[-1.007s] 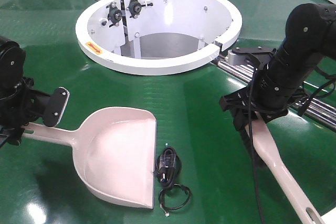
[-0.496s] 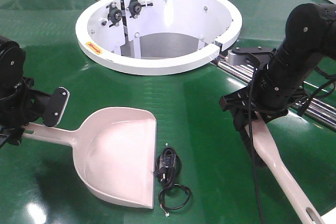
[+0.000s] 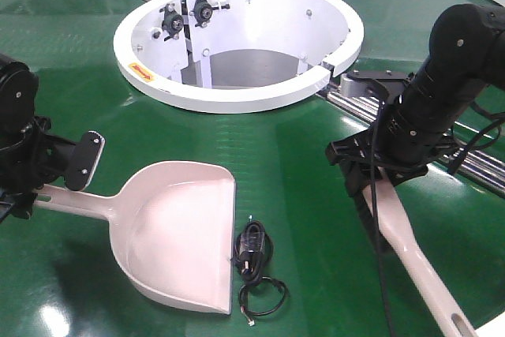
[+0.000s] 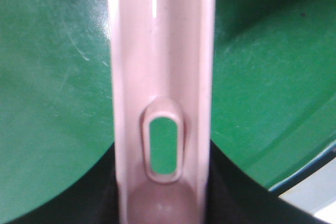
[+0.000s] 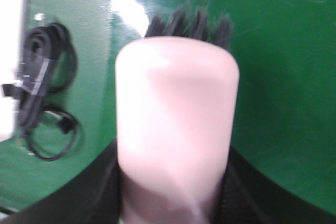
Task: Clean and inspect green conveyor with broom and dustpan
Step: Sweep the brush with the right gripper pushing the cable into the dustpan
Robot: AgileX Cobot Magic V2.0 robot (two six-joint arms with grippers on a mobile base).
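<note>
Notes on the conveyor point(image 3: 300, 155): glossy dark green belt filled the front view, with silver rollers point(image 3: 473, 165) showing at the right behind my right arm. White ring housing point(image 3: 237, 99) sat on the far side, open through its middle.

My left gripper point(image 3: 35, 187) was clamped on the dustpan point(image 3: 177, 234), far out on its handle. Left wrist view had that handle running straight up between the two dark jaws and touching both, green belt visible through the slot hole point(image 4: 164, 148). Pan sat at front left, flat lip turned to the right. I could not tell whether its underside lay fully down on the belt.

My right gripper point(image 3: 377, 175) was closed on the broom point(image 3: 410, 254) at the head end, at right and well apart from the dustpan. Handle slanted away toward the lower right corner, its slot just inside the picture edge. Right wrist view showed the pale back of the head filling the gap between the jaws, dark bristles point(image 5: 191, 24) sticking out past its tip over the belt. Whether the bristles touched the belt I could not tell.

Black coiled cable point(image 3: 254, 249) lay on the belt just beside the dustpan's lip, between pan and broom, much nearer the pan.
</note>
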